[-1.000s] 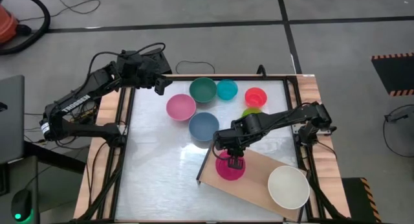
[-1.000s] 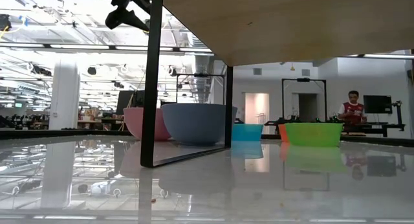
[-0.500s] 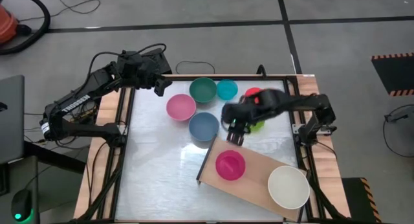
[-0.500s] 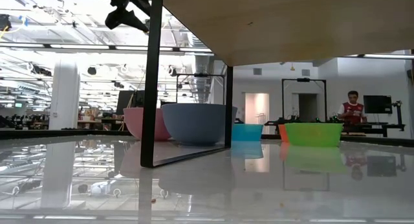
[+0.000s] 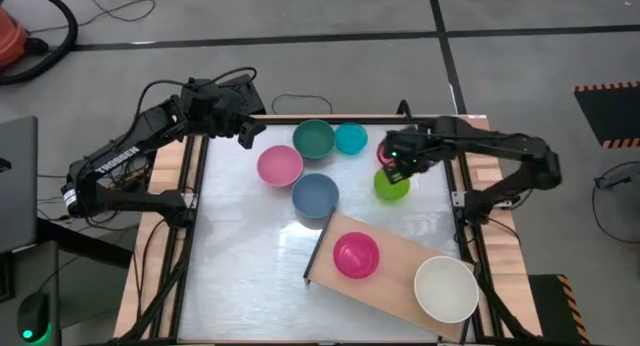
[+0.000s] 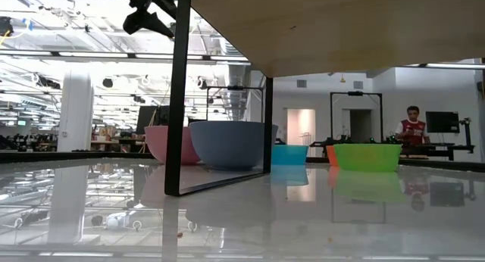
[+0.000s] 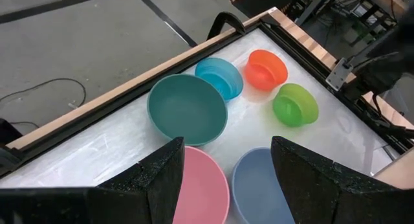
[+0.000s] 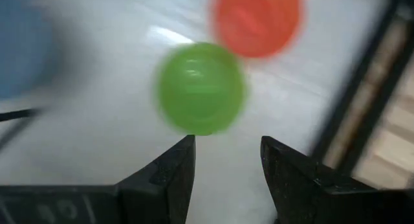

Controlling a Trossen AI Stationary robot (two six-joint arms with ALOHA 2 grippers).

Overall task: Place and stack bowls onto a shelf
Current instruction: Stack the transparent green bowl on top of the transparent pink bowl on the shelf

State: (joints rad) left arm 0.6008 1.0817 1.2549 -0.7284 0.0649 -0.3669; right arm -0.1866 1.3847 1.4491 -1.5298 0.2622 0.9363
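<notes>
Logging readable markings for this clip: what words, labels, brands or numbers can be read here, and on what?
"TROSSEN", in white letters on the left arm; this reading is at the limit of legibility in the high view.
White marking on the right wrist's claw housing: too blurred to read.
Bowls, shelf and table: no text visible.

Magenta bowl [image 5: 356, 255] and white bowl [image 5: 446, 288] on light-wood shelf [image 5: 395, 251], pink bowl [image 5: 279, 165], teal bowl [image 5: 314, 139], cyan bowl [image 5: 351, 138], blue-grey bowl [image 5: 315, 195], lime green bowl [image 5: 391, 185], red bowl [image 7: 266, 68].
</notes>
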